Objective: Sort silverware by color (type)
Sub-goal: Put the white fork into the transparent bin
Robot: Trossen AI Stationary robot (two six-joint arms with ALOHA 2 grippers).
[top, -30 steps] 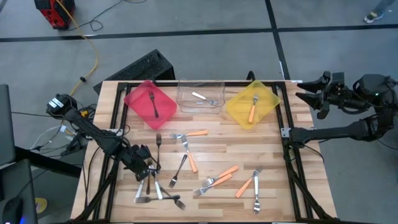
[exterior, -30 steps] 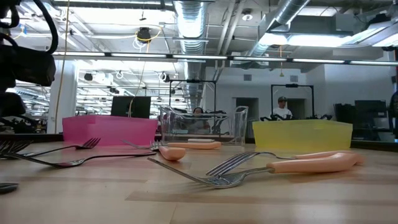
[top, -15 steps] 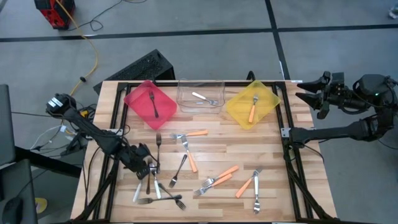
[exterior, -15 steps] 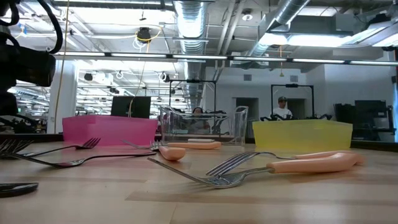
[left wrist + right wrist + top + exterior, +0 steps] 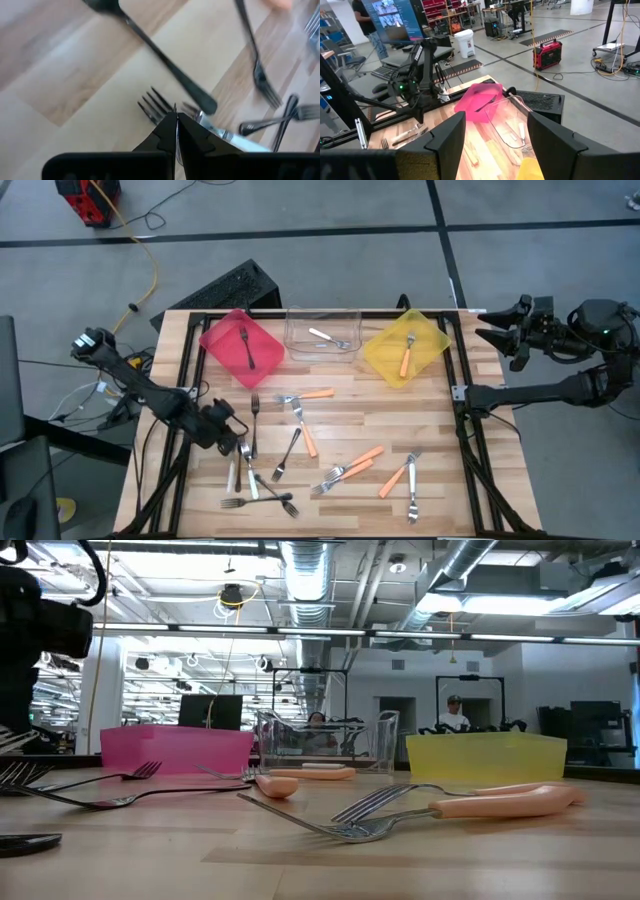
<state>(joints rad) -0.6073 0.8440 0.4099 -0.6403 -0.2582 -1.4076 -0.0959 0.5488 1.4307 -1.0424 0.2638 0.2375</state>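
**A:** Starting with the high view — the left gripper (image 5: 243, 448) is sitting over the near-left pile of forks (image 5: 262, 492), fingers pinched together. The rest of the silverware is lying scattered across the middle of the table (image 5: 440, 480), with one dark fork in the red bin (image 5: 225, 332), a silver one in the clear bin (image 5: 322, 348) and an orange-handled one in the yellow bin (image 5: 395, 360) along the far edge. The right gripper (image 5: 500, 330) is waiting off the far-right corner, jaws spread, holding nothing.

**B:** Low view is showing an orange-handled fork (image 5: 470, 805) lying flat, tines slightly raised. I'm guessing these are light, stiff and slick — pinching mid-handle looks safest.

**A:** Left wrist view — the fingers (image 5: 165, 137) are closing tight on what looks like a silver fork (image 5: 157, 107), tines sticking out past the tips. Hard to tell how firm that hold is. Dark forks (image 5: 260, 75) are crossing close by, so snagging a neighbour seems likely.

**B:** Right wrist view is just looking across the bins from afar, fingers (image 5: 445, 142) standing wide and empty.
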